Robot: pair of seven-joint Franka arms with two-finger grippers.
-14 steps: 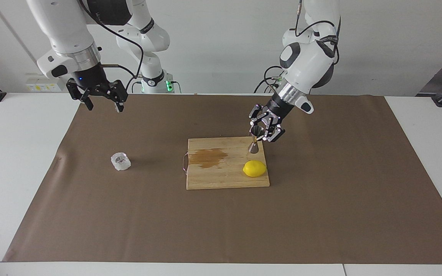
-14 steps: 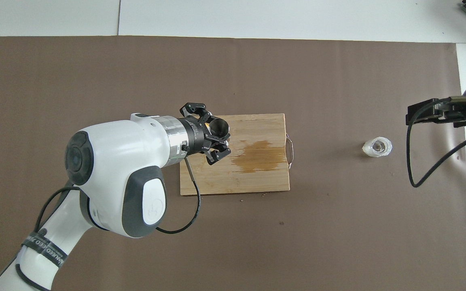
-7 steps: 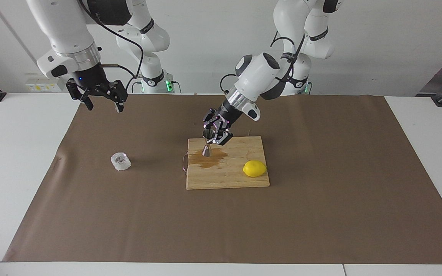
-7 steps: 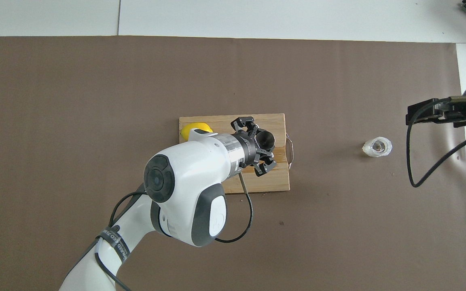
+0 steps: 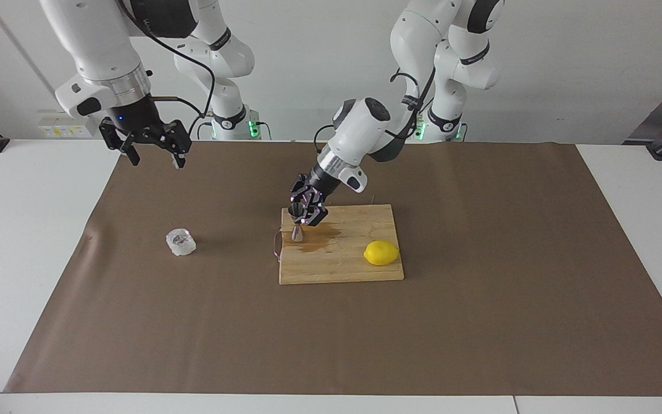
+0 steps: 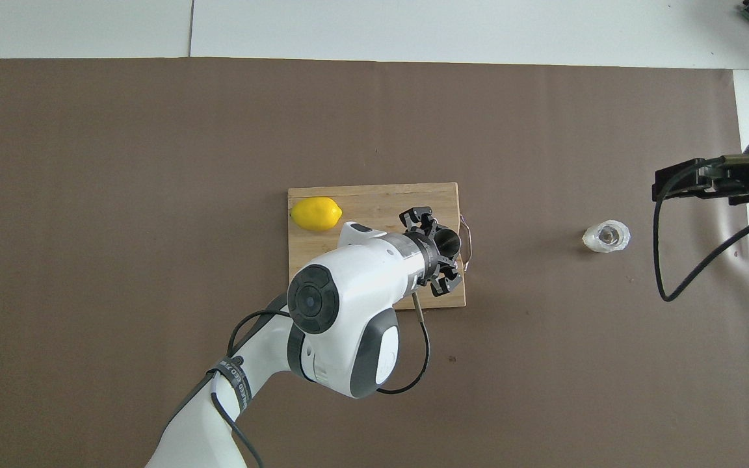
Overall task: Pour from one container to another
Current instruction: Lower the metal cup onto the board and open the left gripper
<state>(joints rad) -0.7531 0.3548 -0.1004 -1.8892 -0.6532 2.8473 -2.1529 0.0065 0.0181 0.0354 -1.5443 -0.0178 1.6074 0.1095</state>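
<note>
The small silver jigger [image 5: 296, 223] stands upright in my left gripper [image 5: 303, 214], which is shut on its upper cone. It hangs low over the wooden cutting board [image 5: 339, 265], at the end with the wire handle. From overhead the jigger's open mouth [image 6: 450, 242] shows beside the left gripper [image 6: 445, 255]. The clear faceted glass cup [image 5: 180, 242] sits on the brown mat toward the right arm's end, also seen from above as the glass cup [image 6: 606, 236]. My right gripper [image 5: 153, 150] waits open in the air, over the mat's edge by the robots.
A yellow lemon [image 5: 381, 253] lies on the board at its other end, the lemon [image 6: 315, 214] clear of the arm. A brownish wet stain [image 5: 315, 245] marks the board [image 6: 374, 195] near the jigger. White table borders the brown mat [image 5: 480, 322].
My left gripper has carried the jigger across the board, from the lemon's end to the handle end, toward the glass cup. The right arm has not moved.
</note>
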